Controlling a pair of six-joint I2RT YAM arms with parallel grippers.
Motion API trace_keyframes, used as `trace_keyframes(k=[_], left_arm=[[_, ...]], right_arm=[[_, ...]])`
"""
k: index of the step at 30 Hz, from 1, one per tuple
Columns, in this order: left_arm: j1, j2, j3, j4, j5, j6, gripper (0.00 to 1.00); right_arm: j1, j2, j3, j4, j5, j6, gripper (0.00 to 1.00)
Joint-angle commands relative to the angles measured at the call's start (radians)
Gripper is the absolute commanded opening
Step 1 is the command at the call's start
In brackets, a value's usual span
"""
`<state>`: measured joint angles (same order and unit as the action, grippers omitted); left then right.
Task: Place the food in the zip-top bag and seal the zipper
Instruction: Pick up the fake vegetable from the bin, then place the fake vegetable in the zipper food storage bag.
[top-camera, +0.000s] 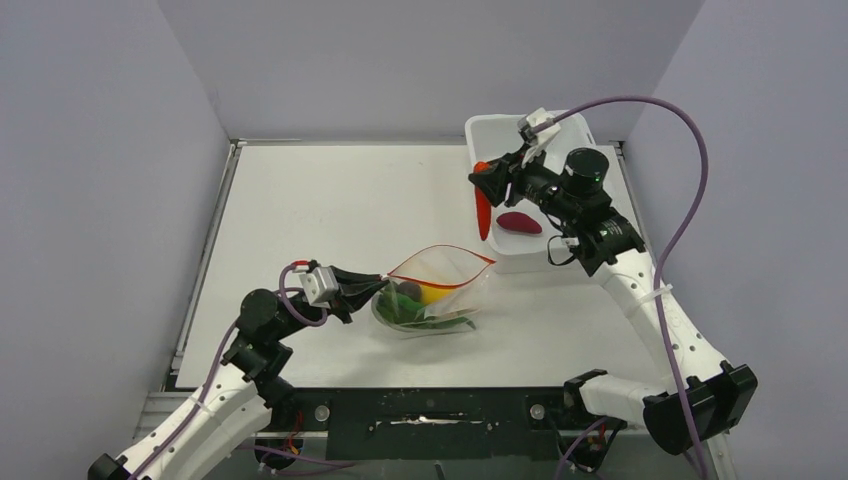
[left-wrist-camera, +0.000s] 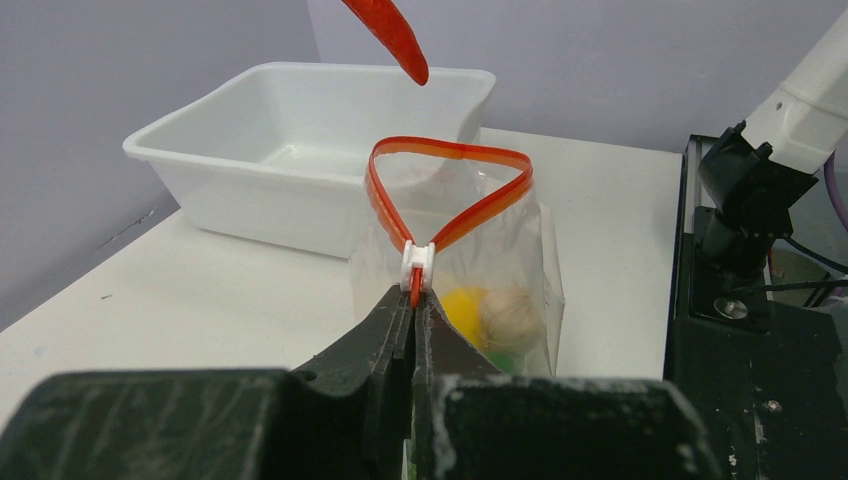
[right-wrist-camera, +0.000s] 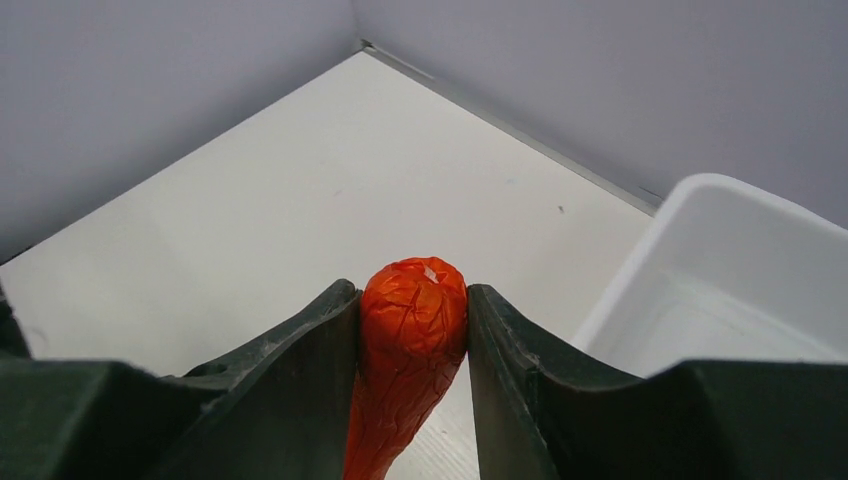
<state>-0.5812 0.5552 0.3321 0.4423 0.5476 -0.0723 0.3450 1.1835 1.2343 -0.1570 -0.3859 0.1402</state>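
Note:
The clear zip-top bag (top-camera: 430, 300) lies mid-table with its mouth gaping; its red-orange zipper (left-wrist-camera: 445, 150) forms an open loop. Yellow, beige and green food (left-wrist-camera: 478, 315) lies inside it. My left gripper (left-wrist-camera: 414, 300) is shut on the zipper's near end, just below the white slider (left-wrist-camera: 417, 264). Held by my right gripper (right-wrist-camera: 413, 305), which is shut on its thick end, an orange-red cone (top-camera: 484, 210) hangs point down above the tub's left wall. A dark maroon piece (top-camera: 519, 222) rests in the white tub (top-camera: 490, 130).
The white tub (left-wrist-camera: 200, 165) stands at the back right, just behind the bag. Grey walls close in the table on three sides. A black mounting rail (top-camera: 430, 410) runs along the near edge.

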Motion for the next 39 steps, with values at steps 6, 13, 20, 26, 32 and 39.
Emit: trace_keyframes(k=[6, 13, 20, 26, 32, 39], left_arm=[[-0.003, -0.001, 0.028, 0.093, 0.024, -0.022, 0.0], [-0.003, -0.016, 0.018, 0.096, 0.032, -0.033, 0.0], [-0.003, -0.025, 0.006, 0.114, 0.04, -0.039, 0.0], [-0.003, -0.041, 0.011, 0.107, 0.054, -0.041, 0.0], [-0.003, -0.046, 0.015, 0.101, 0.059, -0.039, 0.0], [-0.003, -0.059, 0.018, 0.08, 0.061, -0.025, 0.0]], right_arm=[[0.127, -0.052, -0.071, 0.212, -0.191, -0.037, 0.22], [0.181, -0.105, -0.171, 0.282, -0.319, -0.128, 0.24], [0.236, -0.113, -0.209, 0.308, -0.334, -0.177, 0.26], [0.251, -0.101, -0.231, 0.294, -0.376, -0.198, 0.25], [0.268, -0.101, -0.281, 0.288, -0.416, -0.235, 0.25], [0.3, -0.067, -0.264, 0.092, -0.437, -0.357, 0.25]])
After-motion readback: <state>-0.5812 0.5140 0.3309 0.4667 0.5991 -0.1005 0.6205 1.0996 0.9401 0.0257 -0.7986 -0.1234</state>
